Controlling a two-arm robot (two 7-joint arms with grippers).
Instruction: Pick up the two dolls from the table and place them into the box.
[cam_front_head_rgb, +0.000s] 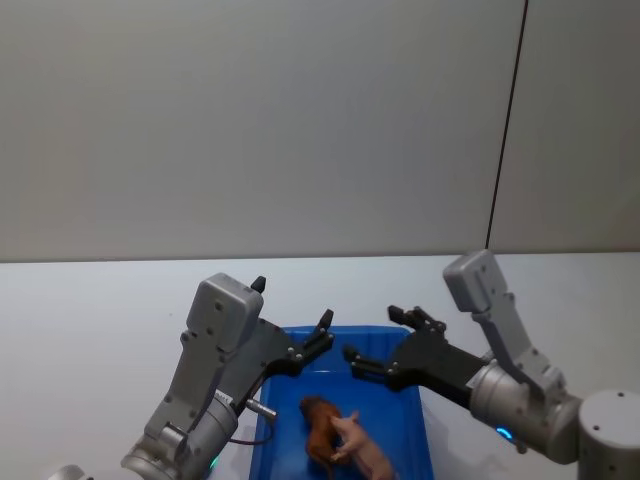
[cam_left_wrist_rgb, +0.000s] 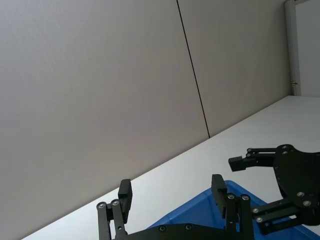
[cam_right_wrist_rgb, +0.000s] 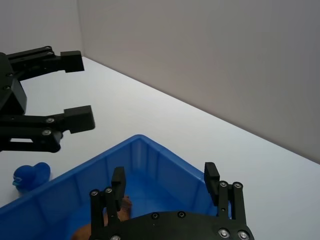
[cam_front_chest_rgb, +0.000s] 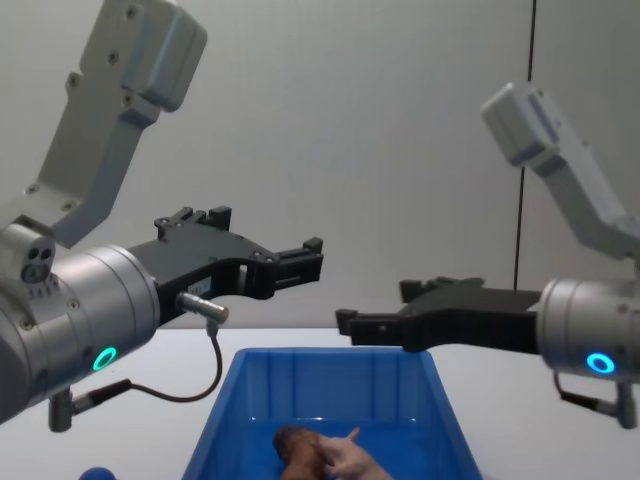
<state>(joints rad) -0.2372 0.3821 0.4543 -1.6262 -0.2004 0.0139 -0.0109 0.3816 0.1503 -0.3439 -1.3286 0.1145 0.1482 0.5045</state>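
White tabletop (cam_front_head_rgb: 100, 320) runs back to a plain grey wall (cam_front_head_rgb: 250, 120), and the blue box (cam_front_head_rgb: 272, 445) sits on it at the front of the head view, between the two arms. Both dolls lie inside the box on its floor, in the half nearer the robot. The reddish-brown animal (cam_front_head_rgb: 318, 425) is on the left and the pale pink pig (cam_front_head_rgb: 368, 455) on the right, the two touching each other (in the chest view the pig shows in front of the brown one, with a thin part sticking up).

The left gripper (cam_front_head_rgb: 292, 303) hangs in the air over the box's far left corner. Its fingers are spread wide and there is nothing between them. The right gripper (cam_front_head_rgb: 373, 332) hangs over the far right part of the box, facing the left one across the far end of the box. Its fingers are spread wide too and hold nothing. Neither gripper touches the box or the dolls; the chest view shows both well above the rim.

Outside the box, on the table by its left wall, lies a small blue object (cam_right_wrist_rgb: 31, 176), just beside the box and apart from both dolls.
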